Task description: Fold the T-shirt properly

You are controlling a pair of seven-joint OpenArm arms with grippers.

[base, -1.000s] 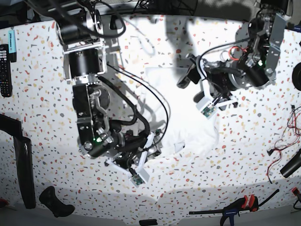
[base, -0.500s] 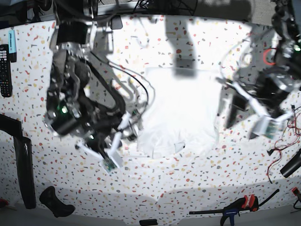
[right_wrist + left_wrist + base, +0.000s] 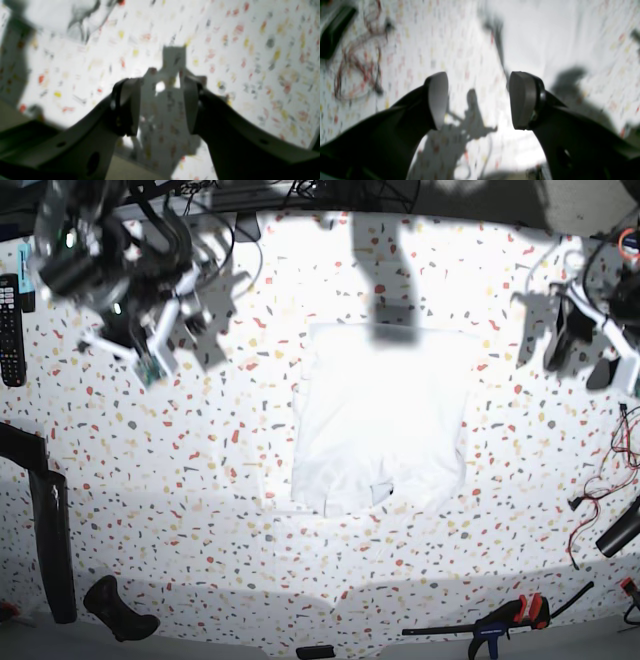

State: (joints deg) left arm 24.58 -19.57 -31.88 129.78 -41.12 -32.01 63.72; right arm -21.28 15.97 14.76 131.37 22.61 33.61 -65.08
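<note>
The white T-shirt [image 3: 380, 415] lies flat as a folded rectangle in the middle of the speckled table, with wrinkled ends at its near edge. Neither gripper touches it. My left gripper [image 3: 580, 355] hangs open and empty at the right, clear of the shirt. In the left wrist view the left gripper [image 3: 477, 100] has its jaws wide apart over the table, with the shirt [image 3: 532, 37] beyond. My right gripper [image 3: 195, 335] is at the back left, open and empty. The right wrist view shows the right gripper [image 3: 160, 105] over bare table, with a shirt corner [image 3: 62, 15] at top left.
A remote control [image 3: 10, 330] lies at the left edge. Black bars [image 3: 50, 530] and a black handle [image 3: 120, 610] sit at front left. A clamp [image 3: 510, 620], red wires [image 3: 600, 490] and a black cylinder [image 3: 620, 530] are at front right.
Both arms have moved away from the shirt and swung outward, the right arm to the back left, the left arm to the far right. The shirt now lies uncovered and flat.
</note>
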